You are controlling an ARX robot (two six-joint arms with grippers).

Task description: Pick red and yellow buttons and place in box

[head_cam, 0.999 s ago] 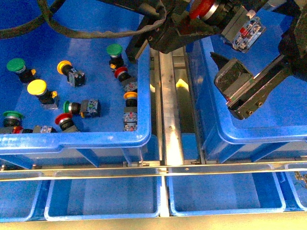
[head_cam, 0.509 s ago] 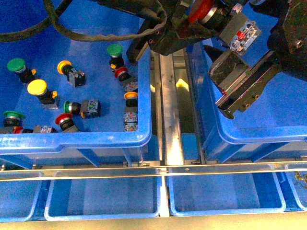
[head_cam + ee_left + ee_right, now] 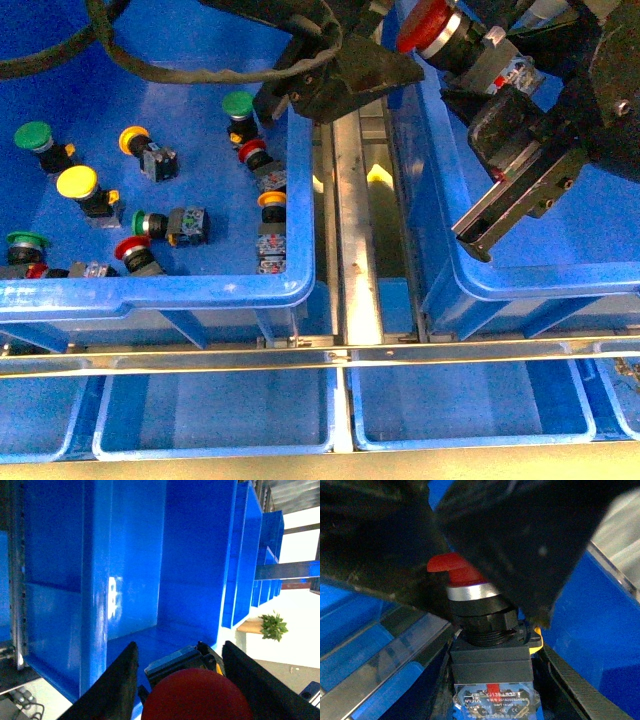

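Red button held in the air at the box's left wall.
The left gripper (image 3: 192, 680) is open around the cap of the red button (image 3: 432, 25), just over the left rim of the box (image 3: 520, 283). The right gripper (image 3: 505, 165) is closed, its jaws holding the button's contact block.

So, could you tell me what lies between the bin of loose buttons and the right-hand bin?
A metal rail runs between the left bin and right bin, shown in the front view.
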